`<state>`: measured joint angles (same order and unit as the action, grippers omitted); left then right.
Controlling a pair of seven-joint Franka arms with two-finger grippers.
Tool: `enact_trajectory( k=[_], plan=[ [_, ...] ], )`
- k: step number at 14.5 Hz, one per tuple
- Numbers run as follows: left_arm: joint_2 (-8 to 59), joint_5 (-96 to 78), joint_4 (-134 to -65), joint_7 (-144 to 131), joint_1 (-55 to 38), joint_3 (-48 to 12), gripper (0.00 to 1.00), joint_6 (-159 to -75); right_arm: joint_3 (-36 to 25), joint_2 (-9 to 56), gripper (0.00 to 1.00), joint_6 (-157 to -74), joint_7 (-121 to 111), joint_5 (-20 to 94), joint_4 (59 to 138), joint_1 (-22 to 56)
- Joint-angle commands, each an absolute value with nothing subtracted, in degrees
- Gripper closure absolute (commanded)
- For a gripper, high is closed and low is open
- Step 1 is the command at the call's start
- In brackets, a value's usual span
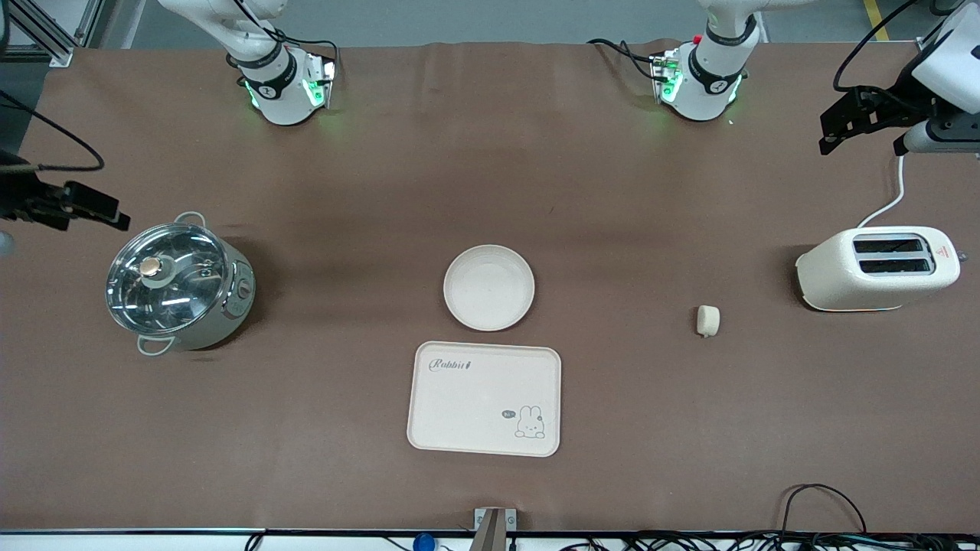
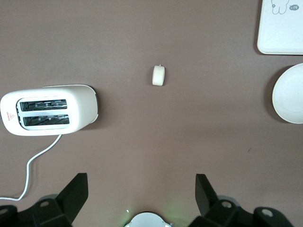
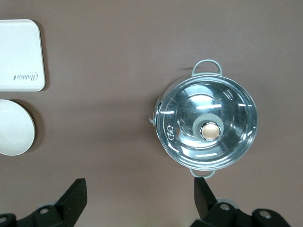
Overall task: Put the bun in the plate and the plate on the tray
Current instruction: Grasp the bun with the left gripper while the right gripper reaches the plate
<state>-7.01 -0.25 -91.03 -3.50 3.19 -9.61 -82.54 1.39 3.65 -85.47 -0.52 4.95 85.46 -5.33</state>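
The small cream bun (image 1: 708,320) lies on the brown table, between the plate and the toaster; it also shows in the left wrist view (image 2: 159,75). The round speckled plate (image 1: 489,287) sits empty mid-table. The cream "Rabbit" tray (image 1: 485,398) lies empty just nearer the front camera than the plate. My left gripper (image 1: 833,135) hangs open and empty, high over the left arm's end of the table; its wrist view (image 2: 141,182) shows the jaws wide apart. My right gripper (image 1: 115,218) hangs open and empty over the right arm's end (image 3: 140,185).
A cream two-slot toaster (image 1: 877,268) with a white cord stands at the left arm's end. A steel pot with a glass lid (image 1: 178,283) stands at the right arm's end. Cables lie along the table edge nearest the front camera.
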Motion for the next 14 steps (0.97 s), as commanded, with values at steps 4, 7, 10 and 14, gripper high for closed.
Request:
enact_trajectory(
  k=[4,7,10,14],
  plan=[
    [-0.46,0.17,-85.80,-2.56,3.25,-9.40,0.00,-81.56,1.76,1.67,0.00,-84.11,-2.20,4.39,85.87,-7.38],
    [4.64,0.09,-86.30,-3.69,3.08,-9.40,0.00,-83.48,1.85,1.67,0.00,-84.02,-2.02,4.48,85.34,-7.29],
    [9.74,0.44,-91.38,-3.95,3.08,-9.32,0.00,-93.30,2.28,2.20,0.00,-85.60,-1.23,6.14,85.95,-6.51],
    [14.57,2.02,-101.84,-10.00,2.99,-9.40,0.00,-110.79,2.29,7.54,0.00,-93.41,2.45,11.15,87.36,-1.42]
  ],
)
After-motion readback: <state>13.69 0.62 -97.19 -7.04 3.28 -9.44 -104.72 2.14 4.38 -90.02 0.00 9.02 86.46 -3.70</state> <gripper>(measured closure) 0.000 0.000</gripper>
